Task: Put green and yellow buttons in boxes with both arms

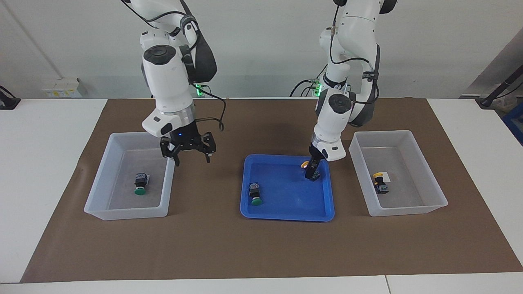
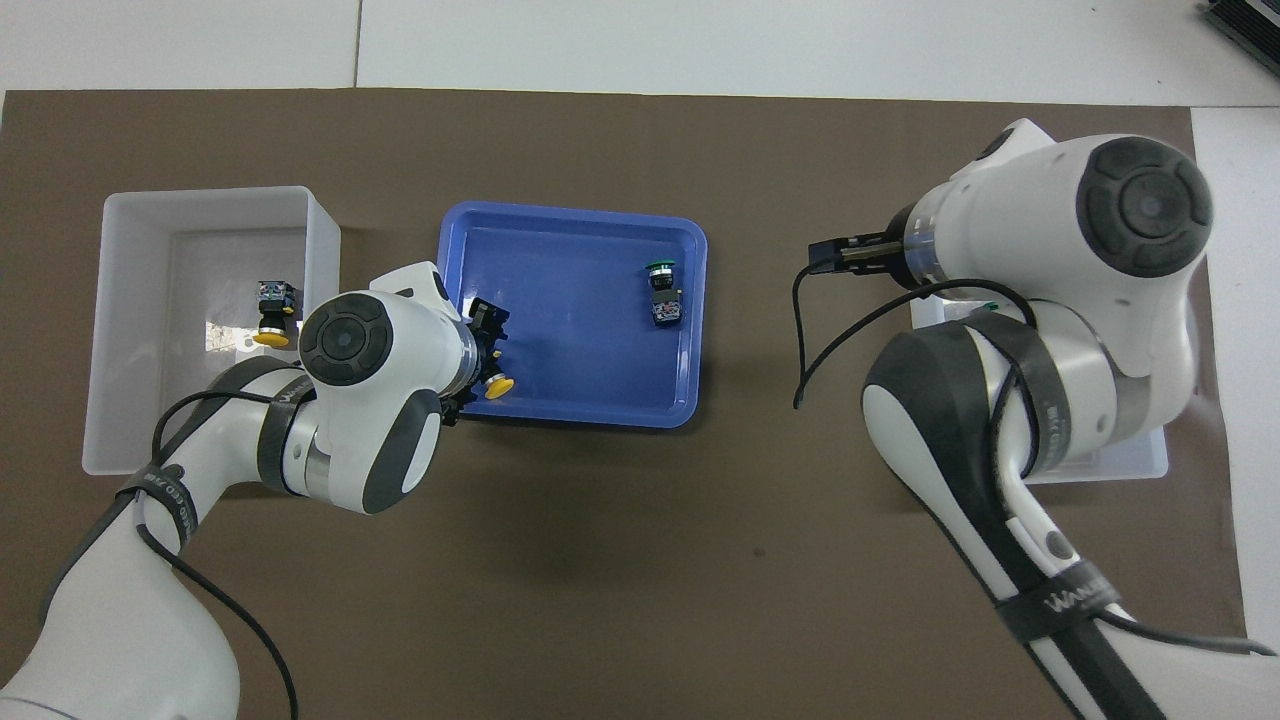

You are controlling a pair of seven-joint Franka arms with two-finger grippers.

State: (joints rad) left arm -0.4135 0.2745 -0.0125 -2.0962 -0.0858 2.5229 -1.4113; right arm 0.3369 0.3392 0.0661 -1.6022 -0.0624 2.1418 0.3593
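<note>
facing view: the left hand is closing around a yellow button over the blue tray. the right hand hangs released, holding nothing, over the brown mat between tray and box.

overhead view: a green button lies in the tray; another yellow button lies in the second box.

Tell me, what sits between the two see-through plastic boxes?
The shallow blue tray, plain in the facing view. A green-capped button lies in it, and the left gripper is closing around a yellow-capped button there.
</note>
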